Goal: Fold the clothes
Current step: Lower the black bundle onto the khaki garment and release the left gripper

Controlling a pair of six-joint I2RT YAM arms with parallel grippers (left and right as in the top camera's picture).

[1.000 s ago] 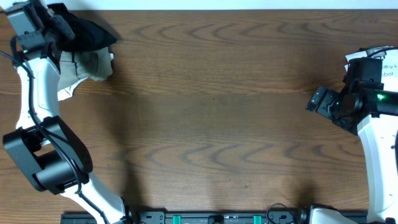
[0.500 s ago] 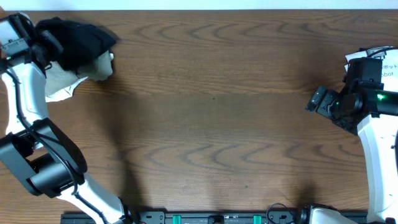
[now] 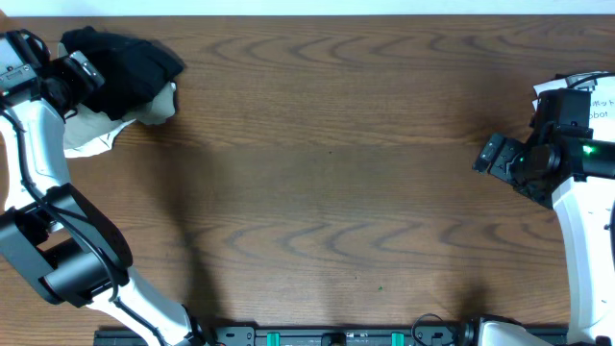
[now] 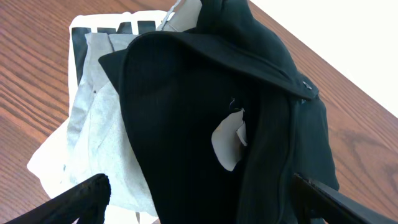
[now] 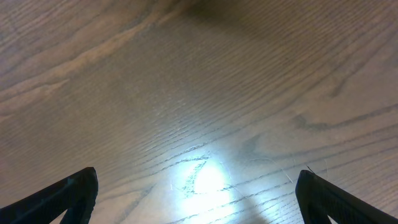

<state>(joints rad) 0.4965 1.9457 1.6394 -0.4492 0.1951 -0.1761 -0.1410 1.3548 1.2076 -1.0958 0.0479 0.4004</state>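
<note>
Black shirt spills off the left wrist view's bottom edge, burying most of the grey garment. Printed sheet at overhead's right edge: cropped, lettering only partly readable.

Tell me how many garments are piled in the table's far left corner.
3 visible: a black fabric shirt on top, a khaki-grey garment beneath it, a white printed one lowest. Others may be hidden underneath.
</note>
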